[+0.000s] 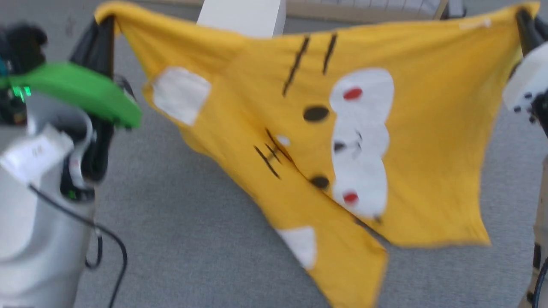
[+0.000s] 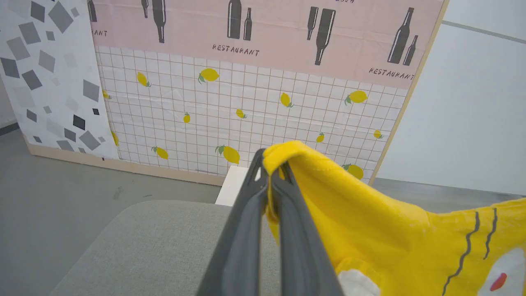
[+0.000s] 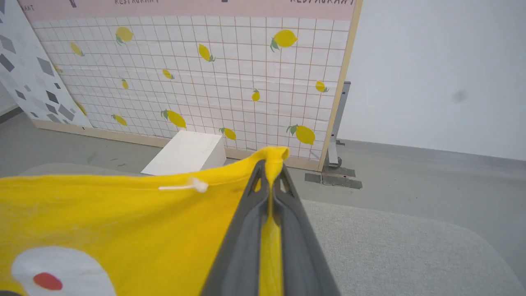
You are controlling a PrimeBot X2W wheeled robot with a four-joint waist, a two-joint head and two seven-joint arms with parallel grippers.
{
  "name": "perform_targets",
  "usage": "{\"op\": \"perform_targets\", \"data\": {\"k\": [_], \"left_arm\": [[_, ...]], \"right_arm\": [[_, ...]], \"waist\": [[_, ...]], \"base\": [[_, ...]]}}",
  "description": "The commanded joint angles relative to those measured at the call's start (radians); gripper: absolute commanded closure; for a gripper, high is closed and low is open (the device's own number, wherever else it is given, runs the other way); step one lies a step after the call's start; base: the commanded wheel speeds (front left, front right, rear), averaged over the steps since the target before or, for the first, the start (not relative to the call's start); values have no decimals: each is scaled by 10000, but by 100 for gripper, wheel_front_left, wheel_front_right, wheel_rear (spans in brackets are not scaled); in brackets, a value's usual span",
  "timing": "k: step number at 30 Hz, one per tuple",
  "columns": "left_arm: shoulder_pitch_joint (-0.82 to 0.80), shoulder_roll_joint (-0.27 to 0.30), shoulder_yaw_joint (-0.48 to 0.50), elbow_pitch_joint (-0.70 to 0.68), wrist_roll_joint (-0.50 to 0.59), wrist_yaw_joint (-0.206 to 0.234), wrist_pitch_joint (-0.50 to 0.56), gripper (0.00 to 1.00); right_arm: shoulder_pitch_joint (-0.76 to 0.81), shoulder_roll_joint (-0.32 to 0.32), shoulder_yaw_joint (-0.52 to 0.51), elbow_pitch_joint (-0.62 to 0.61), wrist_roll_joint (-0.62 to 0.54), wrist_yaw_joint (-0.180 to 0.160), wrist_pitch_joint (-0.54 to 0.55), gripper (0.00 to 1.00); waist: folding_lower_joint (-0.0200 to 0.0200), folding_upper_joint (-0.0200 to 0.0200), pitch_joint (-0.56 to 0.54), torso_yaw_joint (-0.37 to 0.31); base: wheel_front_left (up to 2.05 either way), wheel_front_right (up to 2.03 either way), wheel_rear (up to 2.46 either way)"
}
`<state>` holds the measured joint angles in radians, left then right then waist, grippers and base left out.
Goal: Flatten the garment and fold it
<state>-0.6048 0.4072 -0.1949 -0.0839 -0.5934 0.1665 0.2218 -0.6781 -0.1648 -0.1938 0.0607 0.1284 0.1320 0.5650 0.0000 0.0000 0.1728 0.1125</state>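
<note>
Your left arm's pale forearm (image 1: 38, 205), with its bright green cover (image 1: 85, 92), sat closest to the head camera. Above it, the left claw (image 1: 107, 28) was pinched on one top corner of the bright yellow cotton T-shirt with the cartoon cat face (image 1: 265, 98). Far across from it, the right claw (image 1: 523, 23) was clamped on the other top corner. Between the two claws the shirt hung spread in the air, print toward the camera. Its lower part drooped in a creased point over the grey fabric-covered surface (image 1: 171, 214) beneath both claws. Blur hid whether the lowest tip touched that surface.

From the left wrist, you could see the two dark fingers (image 2: 242, 230) closed together, with a fold of yellow cloth bunched over their tips. The shirt fell away to that claw's right. Beyond the tips stood a flat white box (image 2: 230, 185) and a lemon-printed grid panel (image 2: 246, 115).

From the right wrist, that claw's fingers were likewise shut, with a strip of yellow cloth trapped between them. The shirt's top edge ran off fairly straight to that claw's left.

I judged you to be in the flattening step: the shirt was lifted and opened out but not laid down. The next move called for both grips to hold firm and the claws to be well apart. Both claws should then descend together, so the hanging part lands first and the shirt is drawn smooth. Folding should wait until then.
</note>
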Motion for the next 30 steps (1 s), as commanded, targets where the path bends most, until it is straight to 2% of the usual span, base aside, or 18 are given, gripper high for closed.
{"op": "perform_targets", "data": {"k": [1,8,15,25,30], "left_arm": [[-580,21,-31,328,113,-58,-6,100],[-2958,-136,-618,2356,791,-371,-119,100],[-4748,-195,-1007,3501,1156,-522,340,100],[-6305,-240,-1115,3873,913,-349,2069,100],[-6987,-32,-1226,3960,1133,-407,2270,100]], "right_arm": [[-356,-22,103,195,-60,-13,-191,100],[-1725,62,645,1449,-215,-13,-762,100],[-2822,192,1141,2235,-106,-13,-836,100],[-3927,406,1568,2230,164,-13,154,100],[-4547,594,1608,2449,-113,-13,442,100]], "waist": [[0,0,-1095,-565],[0,0,-2000,-909],[0,0,-2204,-1165],[0,0,-1323,-1535],[0,0,-296,-1822]], "base": [[0,0,0],[0,0,0],[0,0,0],[0,0,0],[0,0,0]]}}
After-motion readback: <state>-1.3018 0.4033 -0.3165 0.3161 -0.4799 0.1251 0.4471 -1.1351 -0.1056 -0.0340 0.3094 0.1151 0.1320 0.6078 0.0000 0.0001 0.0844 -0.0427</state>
